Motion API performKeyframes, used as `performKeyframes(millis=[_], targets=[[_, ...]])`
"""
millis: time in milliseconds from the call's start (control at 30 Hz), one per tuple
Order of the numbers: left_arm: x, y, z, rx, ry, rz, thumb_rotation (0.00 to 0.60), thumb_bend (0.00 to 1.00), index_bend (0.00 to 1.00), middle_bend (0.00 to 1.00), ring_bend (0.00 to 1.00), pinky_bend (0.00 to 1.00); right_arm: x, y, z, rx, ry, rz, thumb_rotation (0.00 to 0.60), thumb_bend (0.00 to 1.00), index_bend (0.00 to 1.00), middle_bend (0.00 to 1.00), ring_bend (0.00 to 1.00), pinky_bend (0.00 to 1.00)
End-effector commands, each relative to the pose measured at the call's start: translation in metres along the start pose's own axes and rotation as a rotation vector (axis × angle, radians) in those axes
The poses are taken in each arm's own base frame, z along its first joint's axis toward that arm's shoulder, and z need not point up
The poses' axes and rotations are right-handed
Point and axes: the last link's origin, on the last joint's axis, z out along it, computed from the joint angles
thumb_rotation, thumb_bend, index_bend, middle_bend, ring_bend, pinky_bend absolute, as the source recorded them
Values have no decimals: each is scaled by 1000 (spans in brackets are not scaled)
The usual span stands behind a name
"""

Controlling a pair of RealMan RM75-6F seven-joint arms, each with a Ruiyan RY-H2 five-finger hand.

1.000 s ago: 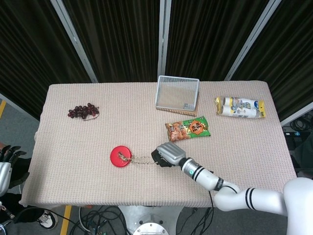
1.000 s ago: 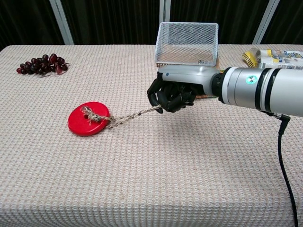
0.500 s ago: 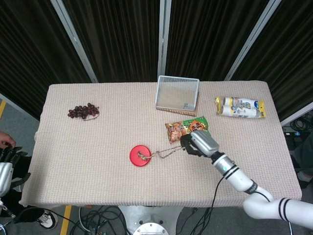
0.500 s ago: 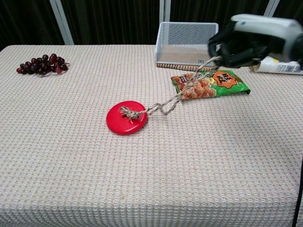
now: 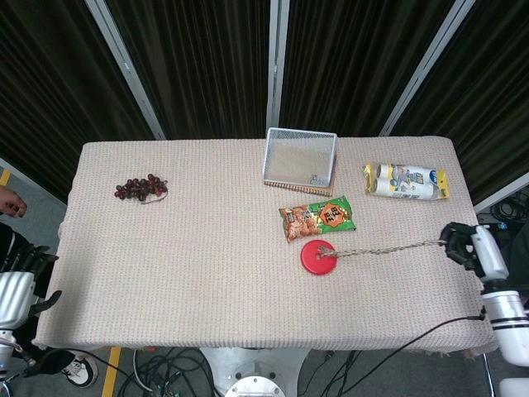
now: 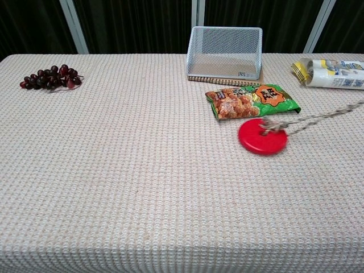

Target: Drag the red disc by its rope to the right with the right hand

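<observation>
The red disc (image 5: 317,256) lies flat on the table just below the snack bag, also seen in the chest view as the red disc (image 6: 262,136). Its braided rope (image 5: 388,246) runs taut to the right, and the rope (image 6: 318,118) leaves the chest view at the right edge. My right hand (image 5: 465,247) grips the rope's end just inside the table's right edge; it shows only in the head view. My left hand (image 5: 18,281) hangs off the table's left side, fingers apart, holding nothing.
A green and orange snack bag (image 5: 317,218) lies touching the disc's far side. A white wire basket (image 5: 300,159) stands behind it. A yellow-white pack (image 5: 405,181) is at the back right, and dark grapes (image 5: 140,188) at the back left.
My right hand has pulled the rope far to the right, almost to the table edge. The disc slid right with it, from mid-table to just below the snack bag.
</observation>
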Motion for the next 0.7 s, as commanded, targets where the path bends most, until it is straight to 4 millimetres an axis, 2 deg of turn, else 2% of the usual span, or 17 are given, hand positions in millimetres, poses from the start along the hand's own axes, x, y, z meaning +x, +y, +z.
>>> performKeyframes(millis=[33,133,233,400,533,633,700], targets=[[0,2,1,-3,-5,3,600,192,300,174,99,165,41,37,-22,-84,143,33,600,1000,1000,875,907,940],[-1,5,2,-9,-8,7,600,192,300,174,99,165,61,54,-28,-121,193,39,600,1000,1000,875,907,940],[-2,7,3,-10,-12,9,600,192,300,174,99,164,71,62,-29,-137,220,41,600,1000,1000,875,907,940],[-2,8,3,-14,-13,8,600,192,300,174,99,165,73,61,-24,-117,238,36,600,1000,1000,875,907,940],[-1,7,3,-9,-11,6,600,192,300,174,99,165,67,49,-11,-64,251,34,600,1000,1000,875,906,940],[-1,6,2,-7,-12,7,600,192,300,174,99,165,50,32,5,2,223,16,600,1000,1000,874,907,940],[-1,5,2,-5,-12,7,600,192,300,174,99,165,30,15,16,71,182,18,600,1000,1000,872,906,940]])
